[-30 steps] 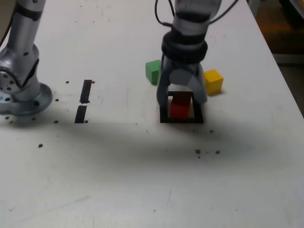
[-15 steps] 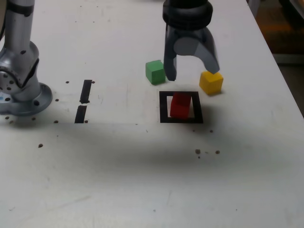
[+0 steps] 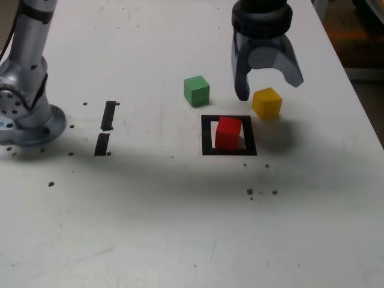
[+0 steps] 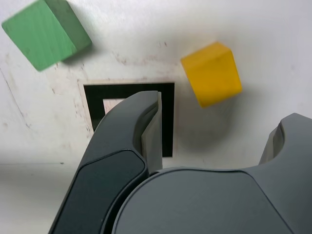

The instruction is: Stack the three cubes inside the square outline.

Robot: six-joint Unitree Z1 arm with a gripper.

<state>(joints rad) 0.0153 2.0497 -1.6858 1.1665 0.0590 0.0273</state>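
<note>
Holding my end effector (image 3: pixel 270 91) spread and empty, I judged one placement done: the red cube (image 3: pixel 228 133) sat inside the square outline (image 3: pixel 207 135). The yellow cube (image 3: pixel 267 104) and green cube (image 3: pixel 197 91) remained unstacked outside.

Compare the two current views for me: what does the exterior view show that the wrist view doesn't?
Only the exterior view: the red cube inside the square outline, two short black tape strips and the arm's base.

Only the wrist view: the grain on the green cube's face.

Both: the open gripper, the green cube, the yellow cube and the square outline, partly hidden in the wrist view.
</note>
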